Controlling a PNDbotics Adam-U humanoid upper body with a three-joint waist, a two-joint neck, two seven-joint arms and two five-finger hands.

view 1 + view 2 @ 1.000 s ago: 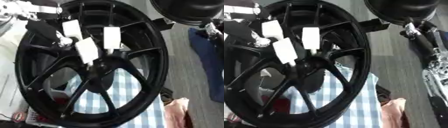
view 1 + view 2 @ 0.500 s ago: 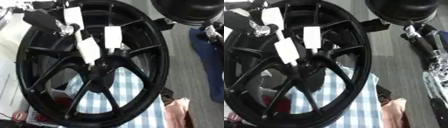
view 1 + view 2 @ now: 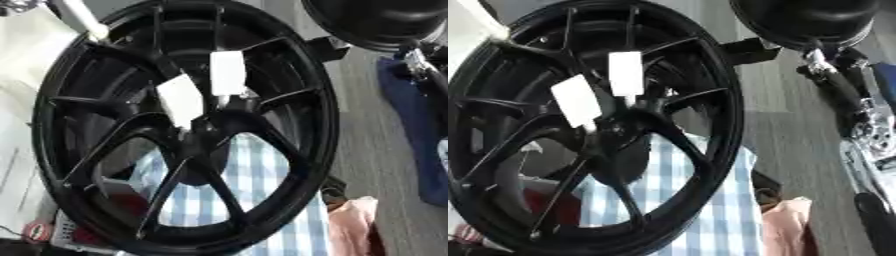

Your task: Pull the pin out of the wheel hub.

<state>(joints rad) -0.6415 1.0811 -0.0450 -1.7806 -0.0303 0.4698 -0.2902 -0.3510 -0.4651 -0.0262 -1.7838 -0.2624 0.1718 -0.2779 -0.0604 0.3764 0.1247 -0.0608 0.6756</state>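
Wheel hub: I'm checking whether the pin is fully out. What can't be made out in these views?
- Pin: left eye view, its upper end is cut by the top edge.
- Left robot hand: only a sliver shows in that corner, so its grip is unreadable.
- Two white tags at the wheel hub: too blurred to tell how they are seated.
- Right robot hand: right eye view, blurred under a black dome.

A blue-and-white checked cloth [image 3: 262, 185] covers the bench. Right of the cloth lies grey floor [image 3: 367, 130], with a pink fabric bundle [image 3: 352, 225] at the cloth's lower right edge.
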